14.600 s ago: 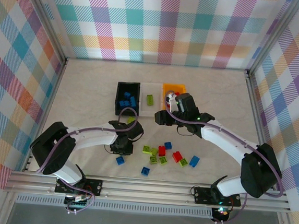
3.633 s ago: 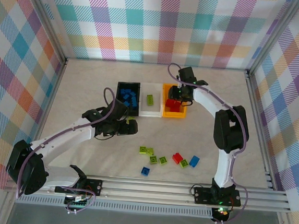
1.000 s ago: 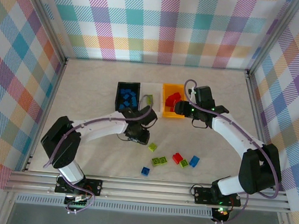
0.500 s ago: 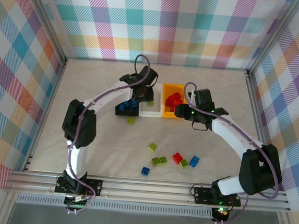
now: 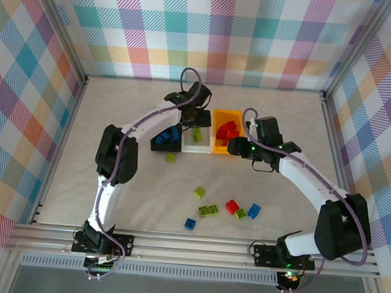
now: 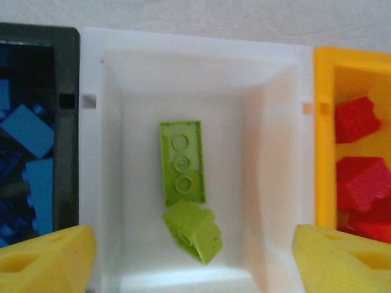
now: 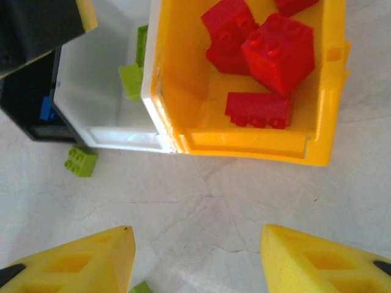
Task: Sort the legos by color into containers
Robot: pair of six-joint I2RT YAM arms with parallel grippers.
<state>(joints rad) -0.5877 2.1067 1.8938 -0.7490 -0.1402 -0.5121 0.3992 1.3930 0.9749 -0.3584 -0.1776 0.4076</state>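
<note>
- Two lime-green legos lie in the white bin (image 6: pixel 269 152): a flat three-stud piece (image 6: pixel 182 161) and, just below it, a small tilted brick (image 6: pixel 194 239).
- The black bin (image 6: pixel 64 36) on one side holds blue bricks (image 6: pixel 27 128); the orange bin (image 7: pixel 244 146) on the other holds red bricks (image 7: pixel 280 52).
- The left hand (image 5: pixel 197 114) hangs over the white bin, fingers spread wide, holding nothing.
- The right hand (image 7: pixel 195 250) hovers above the worktop (image 5: pixel 110 180) just in front of the orange bin, fingers apart and empty.
- One green brick (image 7: pixel 81 161) sits on the worktop beside the white bin's corner.
- Nearer the arm bases lie loose pieces: a red one (image 5: pixel 232 206), two blue ones (image 5: pixel 253 210) (image 5: pixel 189 223) and several green ones (image 5: pixel 209 209).
</note>
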